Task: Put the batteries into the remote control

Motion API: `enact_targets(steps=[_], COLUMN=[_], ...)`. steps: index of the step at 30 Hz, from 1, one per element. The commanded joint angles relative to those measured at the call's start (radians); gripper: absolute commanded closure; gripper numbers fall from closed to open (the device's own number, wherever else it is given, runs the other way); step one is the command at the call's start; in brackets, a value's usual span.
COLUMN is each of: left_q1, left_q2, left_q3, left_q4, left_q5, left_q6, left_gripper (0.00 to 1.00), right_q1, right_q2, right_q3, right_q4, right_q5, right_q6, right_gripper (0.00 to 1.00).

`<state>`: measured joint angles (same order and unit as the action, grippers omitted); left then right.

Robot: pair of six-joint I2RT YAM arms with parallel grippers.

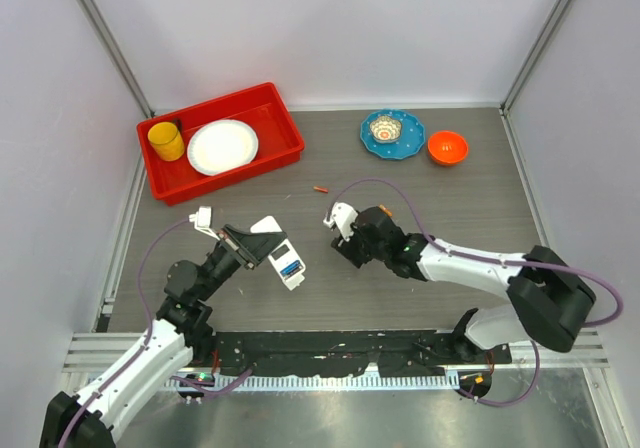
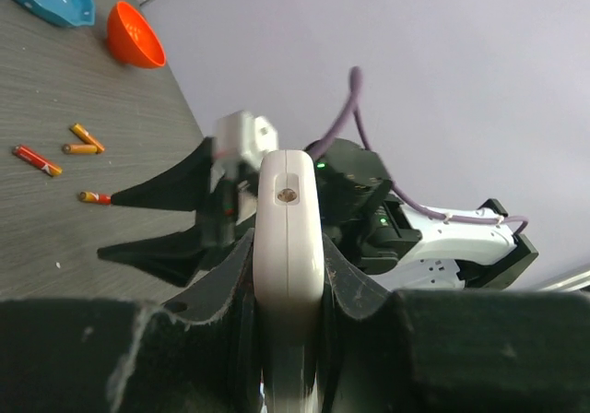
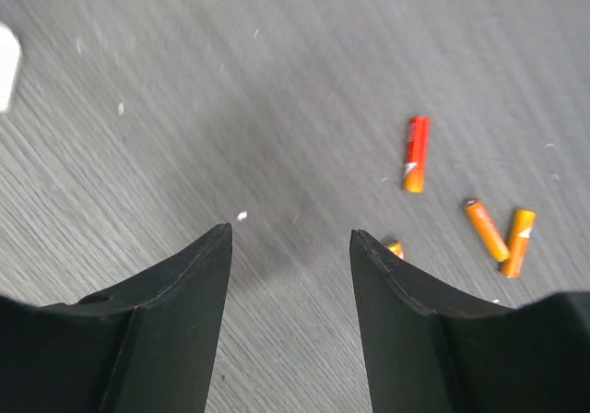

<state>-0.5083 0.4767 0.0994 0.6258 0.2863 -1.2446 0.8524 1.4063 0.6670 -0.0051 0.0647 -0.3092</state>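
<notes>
Far left, at the back: red tray with yellow cup and white plate inside. Left gripper: clamped tight on the remote, held flat, left of centre. Right gripper: fingers apart, gripping nothing, low over bare table just right of the remote. Batteries: four orange ones in sight, loose on the table near the right fingers. Further right, at the back: blue plate carrying a small bowl, orange bowl just beside it.
</notes>
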Motion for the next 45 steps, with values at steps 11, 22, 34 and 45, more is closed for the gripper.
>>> enact_targets(steps=[11, 22, 34, 45], left_q1=[0.005, 0.005, 0.007, 0.007], left_q2=[-0.16, -0.239, -0.245, -0.257], left_q3=[0.064, 0.217, 0.178, 0.171], left_q4=[-0.154, -0.383, -0.347, -0.359], left_q5=[-0.177, -0.207, -0.197, -0.203], left_q6=[0.028, 0.096, 0.068, 0.07], left_gripper=[1.0, 1.0, 1.0, 1.0], right_q1=[0.199, 0.312, 0.32, 0.364], right_q2=[0.081, 0.269, 0.378, 0.43], right_q3=[0.053, 0.164, 0.264, 0.296], right_q4=[0.355, 0.286, 0.168, 0.076], right_q5=[0.065, 0.118, 0.069, 0.089], right_q6=[0.639, 0.512, 0.437, 0.409], right_gripper=[0.31, 0.21, 0.11, 0.18])
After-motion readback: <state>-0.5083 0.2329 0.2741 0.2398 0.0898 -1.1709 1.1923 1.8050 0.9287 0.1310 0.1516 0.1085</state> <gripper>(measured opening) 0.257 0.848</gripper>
